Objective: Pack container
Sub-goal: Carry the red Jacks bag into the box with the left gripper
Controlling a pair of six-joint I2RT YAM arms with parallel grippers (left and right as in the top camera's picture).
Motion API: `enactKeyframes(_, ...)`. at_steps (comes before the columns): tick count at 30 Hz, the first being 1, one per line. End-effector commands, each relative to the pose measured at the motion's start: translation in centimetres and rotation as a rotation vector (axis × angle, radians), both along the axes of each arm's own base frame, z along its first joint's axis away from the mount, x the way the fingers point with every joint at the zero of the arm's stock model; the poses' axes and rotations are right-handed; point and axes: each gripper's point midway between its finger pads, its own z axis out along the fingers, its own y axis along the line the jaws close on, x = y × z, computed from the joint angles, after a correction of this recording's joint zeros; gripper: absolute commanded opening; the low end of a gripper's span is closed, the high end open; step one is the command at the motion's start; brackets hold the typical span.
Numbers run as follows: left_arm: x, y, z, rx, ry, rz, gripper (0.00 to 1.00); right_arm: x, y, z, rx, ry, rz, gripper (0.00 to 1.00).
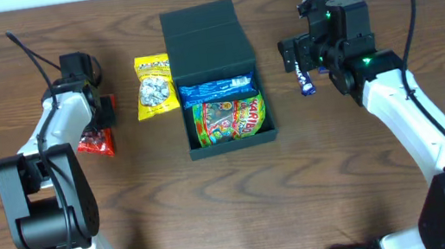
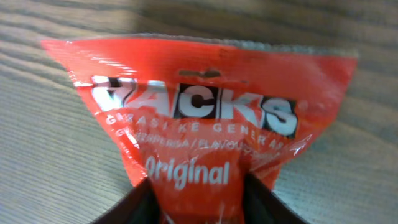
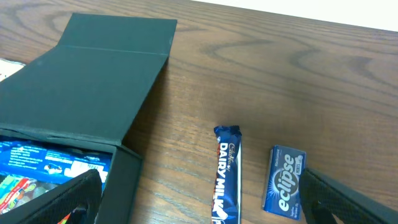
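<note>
The dark teal container (image 1: 227, 146) stands open at the table's middle, lid flap (image 1: 204, 40) laid back; it also shows in the right wrist view (image 3: 93, 81). Inside lie a blue packet (image 1: 216, 88) and a colourful Haribo bag (image 1: 229, 117). My left gripper (image 1: 104, 117) is shut on a red Jacks snack packet (image 2: 199, 118), which lies on the table at the left (image 1: 96, 143). My right gripper (image 1: 305, 59) is open above a Dairy Milk bar (image 3: 227, 174) and a blue Eclipse pack (image 3: 283, 180), right of the container.
A yellow snack packet (image 1: 153, 86) lies just left of the container. The Dairy Milk bar (image 1: 306, 84) pokes out under the right gripper in the overhead view. Cables trail from both arms.
</note>
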Motion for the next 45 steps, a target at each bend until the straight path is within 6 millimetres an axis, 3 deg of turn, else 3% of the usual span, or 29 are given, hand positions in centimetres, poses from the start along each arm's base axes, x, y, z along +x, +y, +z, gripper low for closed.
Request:
enactKeyframes(1,-0.3,0.2,-1.2,0.001,0.036,0.001,0.25,0.4,-0.8,0.5,-0.003,-0.013,-0.02,0.99)
enactKeyframes(5,0.1,0.2,-0.7,0.001,0.024,0.001,0.06,0.6,-0.8,0.7,-0.001,-0.022,-0.022,0.99)
enactKeyframes(9,1.1,0.1,0.7,-0.005,-0.006,0.015,0.06,0.9,-1.4,1.0,0.002,-0.037,-0.034,0.99)
enactKeyframes(15,3.4,-0.1,5.8,-0.027,-0.113,0.078,0.06,1.5,-3.4,1.3,0.038,-0.046,-0.122,0.99)
enactKeyframes(19,4.9,-1.9,10.2,-0.076,-0.207,0.087,0.06,1.7,-4.9,1.4,0.05,-0.044,-0.164,0.99)
enactKeyframes(24,6.0,-6.3,14.3,-0.16,-0.309,0.091,0.06,1.8,-6.1,1.4,0.062,-0.042,-0.199,0.99)
enactKeyframes(27,6.1,-10.1,15.2,-0.221,-0.335,0.057,0.06,1.9,-6.7,1.4,0.068,-0.041,-0.218,0.99)
enactKeyframes(31,5.5,-16.0,15.1,-0.297,-0.33,0.005,0.06,1.9,-7.6,1.4,0.066,-0.042,-0.239,0.99)
enactKeyframes(36,4.1,-21.8,15.0,-0.385,-0.321,0.037,0.06,1.9,-8.6,1.4,0.066,-0.043,-0.259,0.99)
enactKeyframes(39,3.3,-24.7,15.1,-0.425,-0.322,0.034,0.06,1.9,-9.0,1.4,0.066,-0.043,-0.268,0.99)
enactKeyframes(45,1.2,-28.3,14.5,-0.432,-0.286,-0.044,0.06,1.9,-9.1,1.3,0.065,-0.041,-0.271,0.99)
